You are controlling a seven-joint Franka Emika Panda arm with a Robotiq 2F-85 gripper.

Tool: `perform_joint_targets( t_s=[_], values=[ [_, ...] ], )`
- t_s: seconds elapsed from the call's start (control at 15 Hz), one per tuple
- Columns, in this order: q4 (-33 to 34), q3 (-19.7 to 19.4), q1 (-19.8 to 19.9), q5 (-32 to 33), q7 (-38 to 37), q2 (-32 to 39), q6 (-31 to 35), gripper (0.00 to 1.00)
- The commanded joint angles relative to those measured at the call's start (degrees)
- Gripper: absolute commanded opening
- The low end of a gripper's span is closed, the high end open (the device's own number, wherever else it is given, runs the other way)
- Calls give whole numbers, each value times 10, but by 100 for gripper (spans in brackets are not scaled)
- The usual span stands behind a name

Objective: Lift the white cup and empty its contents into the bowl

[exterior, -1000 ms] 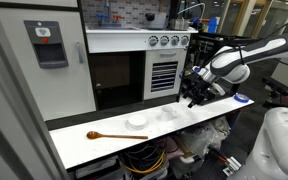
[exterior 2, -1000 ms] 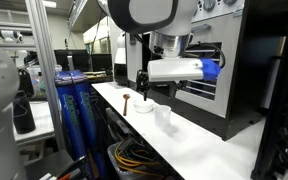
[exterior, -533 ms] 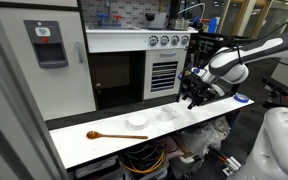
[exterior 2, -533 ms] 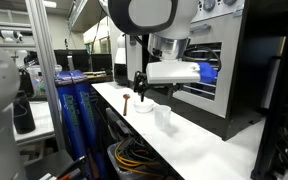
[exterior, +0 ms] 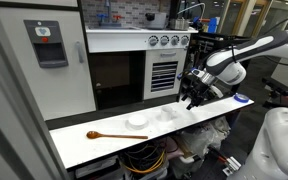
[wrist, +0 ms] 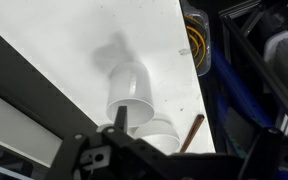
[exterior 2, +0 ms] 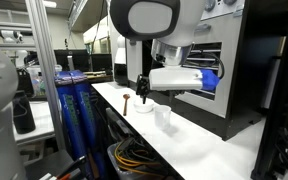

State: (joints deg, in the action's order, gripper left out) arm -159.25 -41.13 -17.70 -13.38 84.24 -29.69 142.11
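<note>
The white cup (exterior: pixel 167 115) stands upright on the white table (exterior: pixel 94 146), with the shallow white bowl (exterior: pixel 136 122) close beside it. Both exterior views show them, the cup (exterior 2: pixel 164 118) nearer the second camera than the bowl (exterior 2: pixel 144 108). My gripper (exterior: pixel 192 97) hangs open above the table, just off the cup's side and apart from it, with nothing between its fingers. In the wrist view the cup (wrist: pixel 129 88) and the bowl (wrist: pixel 156 135) lie just beyond one dark finger (wrist: pixel 121 120). The cup's contents are hidden from every view.
A brown wooden spoon (exterior: pixel 104 135) lies on the table past the bowl. A stove unit (exterior: pixel 166 60) and a grey cabinet (exterior: pixel 52 55) stand behind the table. Blue packages (exterior 2: pixel 72 110) stand beside the table edge, with cables (exterior 2: pixel 134 155) beneath it.
The arm has shifted slightly toward the cup. The gripper stays open, and the cup, bowl and spoon have not moved.
</note>
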Motion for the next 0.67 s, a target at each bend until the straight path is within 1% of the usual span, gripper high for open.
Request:
perform_joint_targets(
  t_s=[0.0,0.33,0.6],
  values=[
    [18,-8,3,-54,81,52,11,100],
    [36,-7,5,-122,159,106,15,100],
    [51,1,7,-197,218,151,14,100]
  ],
)
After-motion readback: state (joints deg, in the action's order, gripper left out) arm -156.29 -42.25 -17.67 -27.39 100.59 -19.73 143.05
